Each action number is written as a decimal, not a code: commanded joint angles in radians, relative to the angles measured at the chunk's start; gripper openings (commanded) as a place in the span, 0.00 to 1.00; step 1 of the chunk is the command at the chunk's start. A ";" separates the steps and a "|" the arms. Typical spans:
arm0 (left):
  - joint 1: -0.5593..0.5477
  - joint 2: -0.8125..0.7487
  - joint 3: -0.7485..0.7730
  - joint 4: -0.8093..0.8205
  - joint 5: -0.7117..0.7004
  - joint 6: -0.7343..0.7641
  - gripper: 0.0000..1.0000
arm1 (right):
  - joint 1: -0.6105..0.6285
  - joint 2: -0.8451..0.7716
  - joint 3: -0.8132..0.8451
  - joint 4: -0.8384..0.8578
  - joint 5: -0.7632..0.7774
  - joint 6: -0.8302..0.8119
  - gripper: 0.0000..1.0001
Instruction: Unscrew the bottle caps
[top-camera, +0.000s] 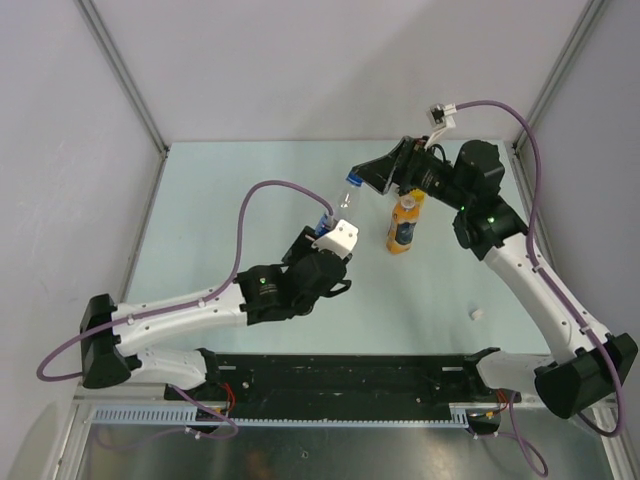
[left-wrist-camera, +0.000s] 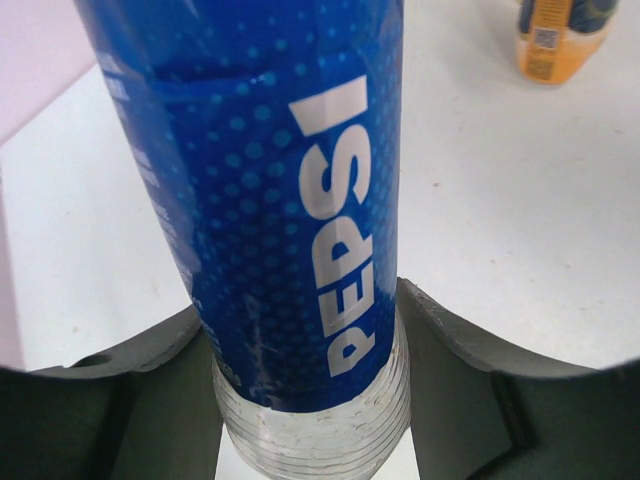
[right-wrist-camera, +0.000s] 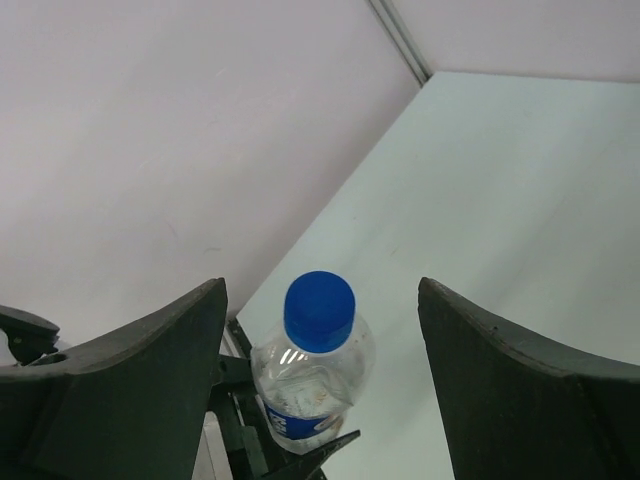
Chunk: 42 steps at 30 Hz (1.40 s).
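Bright, even light; shadows on the tabletop (top-camera: 250, 180) are faint and soft, and the left wrist view looks washed-out.

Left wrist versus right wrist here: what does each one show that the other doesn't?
Left wrist only: the Pepsi label up close, the left fingers clamped on the water bottle at its clear ribbed part, and an orange bottle behind. Right wrist only: the blue cap, on, seen between the open right fingers. Both: the water bottle itself.
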 joint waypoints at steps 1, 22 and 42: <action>-0.026 0.024 0.062 -0.027 -0.187 -0.007 0.00 | 0.009 0.024 0.081 -0.084 0.039 -0.014 0.80; -0.038 0.034 0.072 -0.044 -0.197 -0.017 0.00 | 0.019 0.096 0.121 -0.098 -0.065 0.030 0.53; -0.038 -0.015 0.045 -0.042 -0.071 -0.057 0.00 | 0.005 0.121 0.117 -0.040 -0.240 0.004 0.00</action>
